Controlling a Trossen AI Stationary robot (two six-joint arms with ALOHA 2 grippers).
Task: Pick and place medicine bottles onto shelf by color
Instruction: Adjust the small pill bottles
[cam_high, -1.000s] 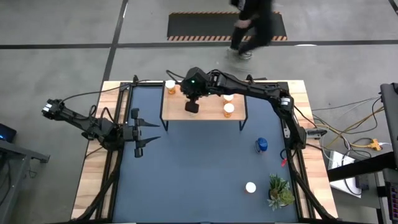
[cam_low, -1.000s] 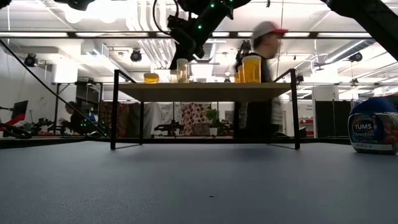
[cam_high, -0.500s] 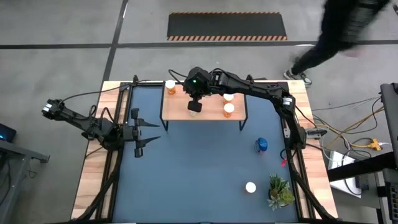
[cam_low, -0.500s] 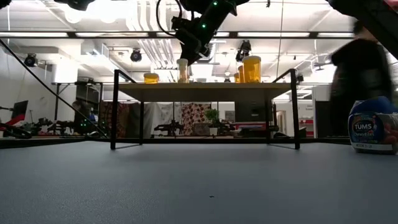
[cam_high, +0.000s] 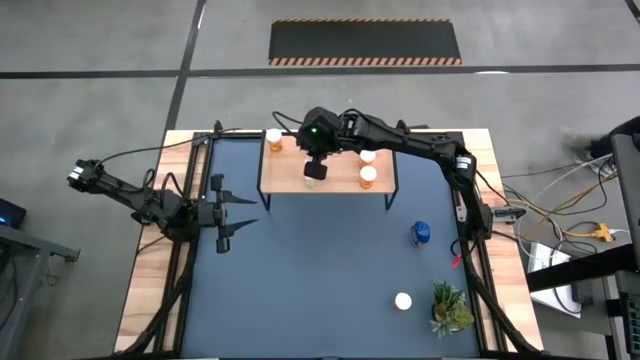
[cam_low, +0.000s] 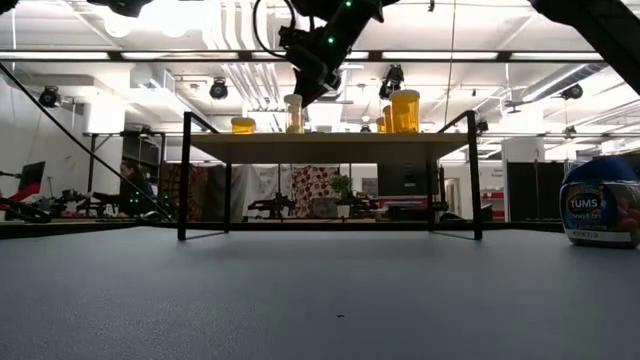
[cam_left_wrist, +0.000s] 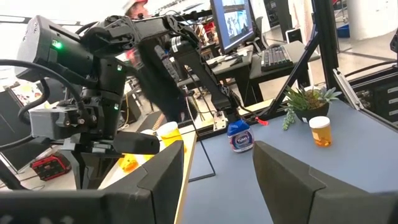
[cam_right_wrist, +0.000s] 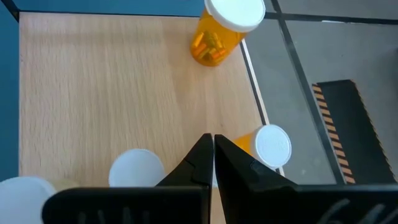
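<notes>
The wooden shelf (cam_high: 335, 186) stands at the far side of the blue mat. Several white-capped bottles stand on it: an orange one (cam_high: 274, 138) at its far left, two (cam_high: 368, 176) at its right, and a pale one (cam_low: 293, 113) near the middle. My right gripper (cam_right_wrist: 213, 144) hangs shut just above the shelf top (cam_right_wrist: 93, 81), over the pale bottle in the low view, with nothing between its fingers. A blue bottle (cam_high: 421, 233) and a white-capped orange one (cam_high: 403, 301) stand on the mat at the right. My left gripper (cam_high: 222, 213) waits open at the mat's left.
A small green plant (cam_high: 450, 308) stands at the mat's near right corner, beside the white-capped bottle. The shelf's black legs (cam_low: 184, 175) stand on the mat. Bare mat (cam_high: 300, 280) lies between the shelf and the near edge.
A person has walked past beyond the table's far edge toward the right and almost out of view. The left gripper has stayed where it was; the right one has moved slightly to the right, shut above the shelf.
</notes>
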